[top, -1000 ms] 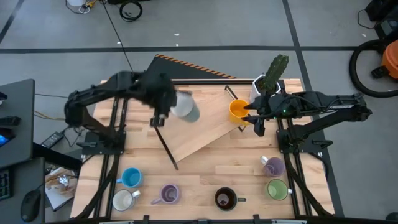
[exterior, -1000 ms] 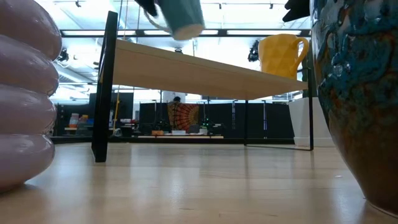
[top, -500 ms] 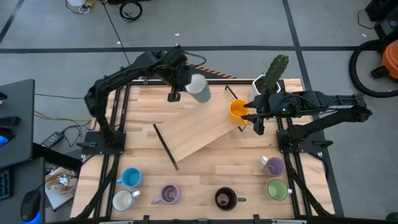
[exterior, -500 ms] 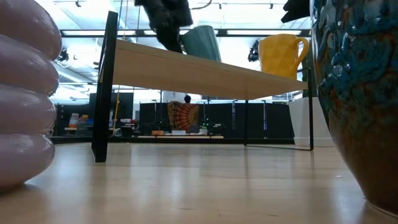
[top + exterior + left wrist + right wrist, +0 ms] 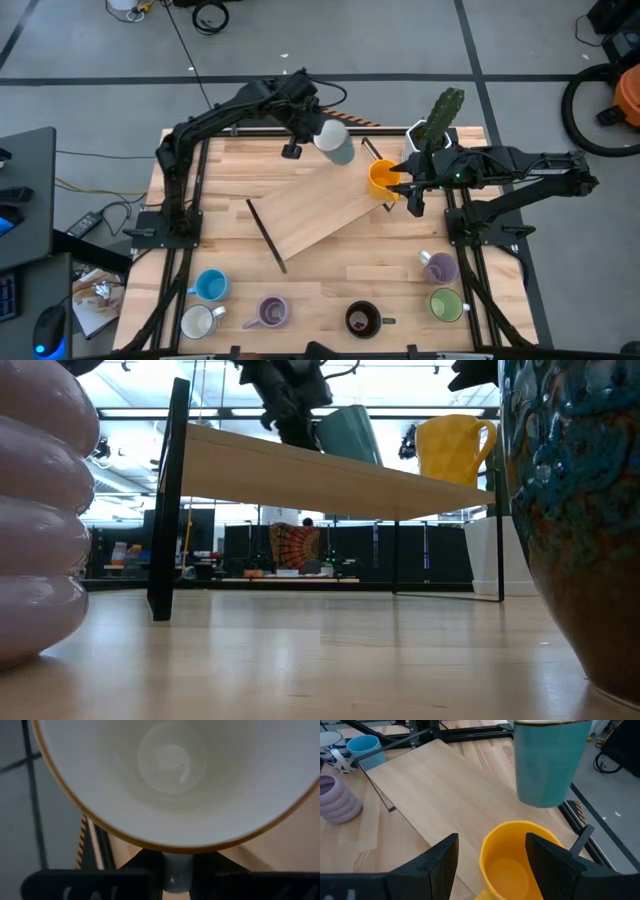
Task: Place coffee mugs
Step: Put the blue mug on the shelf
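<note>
**Teal mug riding above the raised board**

Wooden bench (image 5: pixel 330 285) is carrying, along its near edge from left to right, a blue mug (image 5: pixel 210 287), a white mug (image 5: pixel 197 322), a lavender mug (image 5: pixel 272 312), a dark brown mug (image 5: pixel 361 319), a green mug (image 5: pixel 446 304) and a second lavender mug (image 5: pixel 439 266) just behind the green one. A pale raised board (image 5: pixel 310 210) on thin black legs is lying across the middle of the bench.

The left hand (image 5: pixel 303 118) is reaching over the far edge of the board, its fingers pinching the handle of a pale teal mug (image 5: pixel 334 142) with a white inside; that mug is hanging tilted, just over the board's far part, and whether it is touching the wood cannot be told.

Further right, an orange mug (image 5: pixel 383 177) is standing upright on the board's right corner. The right hand (image 5: pixel 405 180) is hovering there with its fingers partly open, one on each side of the orange mug, not pressing it. Behind it a white pot with a cactus (image 5: pixel 440 120) is standing.
</note>
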`<state>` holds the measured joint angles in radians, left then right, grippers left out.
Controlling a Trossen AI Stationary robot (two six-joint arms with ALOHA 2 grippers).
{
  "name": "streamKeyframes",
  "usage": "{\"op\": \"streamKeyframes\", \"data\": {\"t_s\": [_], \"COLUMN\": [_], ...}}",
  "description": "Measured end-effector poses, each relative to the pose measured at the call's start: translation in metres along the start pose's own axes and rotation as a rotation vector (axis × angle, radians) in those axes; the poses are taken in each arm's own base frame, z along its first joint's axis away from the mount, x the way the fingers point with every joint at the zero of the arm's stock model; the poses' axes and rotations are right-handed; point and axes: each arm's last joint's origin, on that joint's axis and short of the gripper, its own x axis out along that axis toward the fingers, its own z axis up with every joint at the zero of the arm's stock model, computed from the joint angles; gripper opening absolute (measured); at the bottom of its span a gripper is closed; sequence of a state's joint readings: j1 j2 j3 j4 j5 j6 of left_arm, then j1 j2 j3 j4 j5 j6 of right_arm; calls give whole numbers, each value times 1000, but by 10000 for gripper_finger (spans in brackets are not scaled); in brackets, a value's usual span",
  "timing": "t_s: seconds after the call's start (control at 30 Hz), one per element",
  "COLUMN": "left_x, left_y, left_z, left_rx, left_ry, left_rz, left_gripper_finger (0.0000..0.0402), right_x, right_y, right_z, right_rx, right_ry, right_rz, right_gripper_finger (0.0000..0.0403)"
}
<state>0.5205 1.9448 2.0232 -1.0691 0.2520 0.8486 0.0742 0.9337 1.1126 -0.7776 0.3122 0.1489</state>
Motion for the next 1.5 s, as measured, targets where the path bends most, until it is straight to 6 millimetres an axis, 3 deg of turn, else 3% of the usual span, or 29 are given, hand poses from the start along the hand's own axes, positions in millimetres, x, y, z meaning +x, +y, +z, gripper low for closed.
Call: {"op": "streamKeyframes", "data": {"t_s": [0.17, 0.47, 0.83, 1.1, 1.5], "left_x": [10, 9, 11, 27, 38], "left_y": [4, 8, -1, -5, 1], "left_z": [1, 6, 10, 11, 13], "left_rx": [50, 155, 151, 164, 200], "left_ry": [-13, -68, -75, -102, -145], "left_rz": [22, 50, -8, -88, -64], "left_gripper_finger": [54, 58, 54, 54, 55], "right_x": [0, 0, 0, 0, 0], "right_y": [0, 1, 1, 1, 1], "right_z": [1, 4, 4, 4, 4], "right_rx": [-11, -10, -6, -5, -3], "right_ry": [-10, -36, -42, -42, -41], "right_rz": [1, 6, 7, 7, 7], "right_gripper_finger": [236, 236, 236, 236, 236]}}
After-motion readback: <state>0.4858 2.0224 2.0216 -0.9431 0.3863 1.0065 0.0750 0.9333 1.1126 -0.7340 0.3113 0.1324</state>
